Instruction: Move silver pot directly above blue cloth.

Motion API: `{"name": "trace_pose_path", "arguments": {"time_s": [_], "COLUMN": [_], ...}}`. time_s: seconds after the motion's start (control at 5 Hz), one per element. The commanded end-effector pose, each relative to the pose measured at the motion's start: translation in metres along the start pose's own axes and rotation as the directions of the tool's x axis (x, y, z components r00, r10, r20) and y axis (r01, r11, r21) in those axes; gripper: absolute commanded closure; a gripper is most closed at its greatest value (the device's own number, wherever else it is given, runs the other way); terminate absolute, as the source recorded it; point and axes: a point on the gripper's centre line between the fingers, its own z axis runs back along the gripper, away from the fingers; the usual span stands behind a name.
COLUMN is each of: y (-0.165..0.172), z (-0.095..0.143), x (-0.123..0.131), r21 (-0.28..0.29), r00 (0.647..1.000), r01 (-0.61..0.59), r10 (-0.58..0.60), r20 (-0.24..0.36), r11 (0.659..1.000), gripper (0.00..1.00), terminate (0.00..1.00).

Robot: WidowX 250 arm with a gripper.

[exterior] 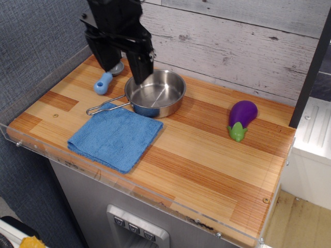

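Observation:
The silver pot [156,95] stands on the wooden table just beyond the far right corner of the blue cloth [116,135]. Its wire handle [103,107] points left and its end lies by the cloth's far edge. The cloth lies flat near the front left. My gripper [125,66] hangs above the pot's left rim, lifted off it, open and empty. Its right finger [142,70] is over the rim and its left finger [106,58] is over the scoop.
A small grey scoop with a light blue handle [102,82] lies at the back left, its bowl partly hidden by my gripper. A purple toy eggplant [242,119] lies at the right. A clear plastic rim [129,190] edges the table's front and left. A plank wall stands behind.

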Motion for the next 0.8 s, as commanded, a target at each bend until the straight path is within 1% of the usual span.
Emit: {"name": "trace_pose_path", "arguments": {"time_s": [0.0, 0.2, 0.4, 0.6], "y": [0.0021, 0.0027, 0.0027, 0.0027], "z": [0.0076, 0.0053, 0.0053, 0.0053], "x": [-0.0044, -0.0053, -0.0053, -0.0053], "r21": [0.075, 0.104, 0.104, 0.104], "r00": [0.995, 0.993, 0.993, 0.993], "r01": [-0.09, -0.096, -0.096, -0.096], "r10": [0.092, 0.103, 0.103, 0.103], "r20": [-0.037, -0.059, -0.059, -0.059], "r11": [0.993, 0.99, 0.99, 0.99], "gripper": [0.0, 0.0, 0.0, 0.0], "terminate": [0.0, 0.0, 0.0, 1.0]}}
